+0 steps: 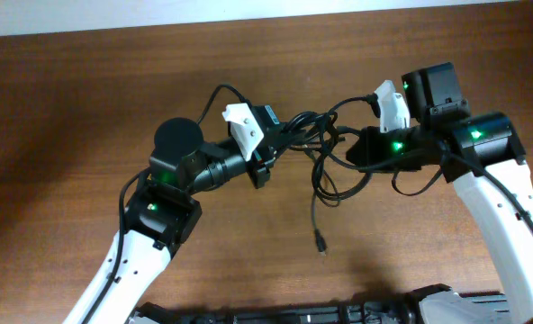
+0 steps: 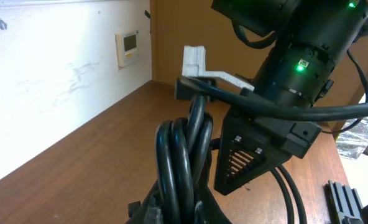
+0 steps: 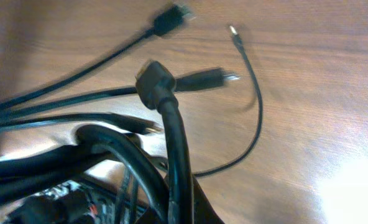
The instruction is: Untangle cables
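The cables (image 1: 325, 171) are a tangle of black cords hanging between my two grippers over the middle of the table. A single cord drops out of it, and its plug (image 1: 321, 243) lies on the wood. My left gripper (image 1: 283, 142) is shut on a bundle of looped cables (image 2: 181, 155), which rise from its jaws (image 2: 184, 214). My right gripper (image 1: 349, 151) faces it from the right. It is shut on thick strands of cable (image 3: 176, 143), one of which runs up to a plug (image 3: 153, 78). Several other plug ends (image 3: 171, 18) fan out over the table.
The brown wooden table (image 1: 86, 108) lies bare to the left and along the front. Both arms reach in from the front corners. A white wall with a small control panel (image 2: 128, 46) borders the table's far side. Black equipment (image 1: 338, 315) sits at the front edge.
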Robot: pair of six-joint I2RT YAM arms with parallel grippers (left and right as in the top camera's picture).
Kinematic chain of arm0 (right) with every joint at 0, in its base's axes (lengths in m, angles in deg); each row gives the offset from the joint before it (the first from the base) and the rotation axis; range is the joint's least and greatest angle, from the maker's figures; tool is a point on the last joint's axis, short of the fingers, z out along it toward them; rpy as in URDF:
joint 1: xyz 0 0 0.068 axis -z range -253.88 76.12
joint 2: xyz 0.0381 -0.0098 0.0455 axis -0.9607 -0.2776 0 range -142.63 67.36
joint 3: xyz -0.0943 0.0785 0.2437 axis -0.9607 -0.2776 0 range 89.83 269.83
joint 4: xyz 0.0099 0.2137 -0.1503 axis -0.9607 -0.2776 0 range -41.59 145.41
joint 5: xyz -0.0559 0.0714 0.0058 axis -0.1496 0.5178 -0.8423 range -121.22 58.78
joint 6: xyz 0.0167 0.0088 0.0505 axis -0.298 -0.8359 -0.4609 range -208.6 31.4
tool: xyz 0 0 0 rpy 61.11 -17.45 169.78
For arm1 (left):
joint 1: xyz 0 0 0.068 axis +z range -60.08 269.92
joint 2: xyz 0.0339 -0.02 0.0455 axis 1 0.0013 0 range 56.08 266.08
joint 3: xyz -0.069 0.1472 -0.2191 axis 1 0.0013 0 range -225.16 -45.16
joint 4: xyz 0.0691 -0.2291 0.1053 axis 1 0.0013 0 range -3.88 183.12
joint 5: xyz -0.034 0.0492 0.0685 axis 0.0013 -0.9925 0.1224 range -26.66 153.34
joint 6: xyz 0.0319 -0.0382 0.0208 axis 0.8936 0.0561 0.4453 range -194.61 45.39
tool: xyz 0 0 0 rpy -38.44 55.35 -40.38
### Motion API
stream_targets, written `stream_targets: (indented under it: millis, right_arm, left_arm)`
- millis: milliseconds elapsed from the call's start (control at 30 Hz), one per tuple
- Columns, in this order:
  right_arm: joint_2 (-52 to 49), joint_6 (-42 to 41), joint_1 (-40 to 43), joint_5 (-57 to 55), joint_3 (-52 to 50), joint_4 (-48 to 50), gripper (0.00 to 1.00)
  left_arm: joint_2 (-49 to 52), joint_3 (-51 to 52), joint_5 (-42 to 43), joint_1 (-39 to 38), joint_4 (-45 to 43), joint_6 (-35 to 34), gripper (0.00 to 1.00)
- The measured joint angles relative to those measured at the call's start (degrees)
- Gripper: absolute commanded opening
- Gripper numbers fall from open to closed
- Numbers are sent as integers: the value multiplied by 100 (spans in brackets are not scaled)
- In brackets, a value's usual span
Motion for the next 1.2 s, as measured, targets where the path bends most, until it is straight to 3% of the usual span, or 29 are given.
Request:
stream_targets:
  millis: [233,533,967,1200]
  right_arm:
    - [0,-2,0,-393,0,-310,4]
    - [0,-7,0,-485,0,-315,4]
    - [2,-761,-66,-2253,28,-302,4]
    - [-160,-1012,-151,-2203,221,-415,4]
  left_arm:
    - [-684,2,79,363,177,-20,0]
    - [-1864,2,214,1633,306,-22,0]
    - [-2085,81,697,2485,363,-68,0]
    - [-2527,175,1104,3309,457,-398,0]
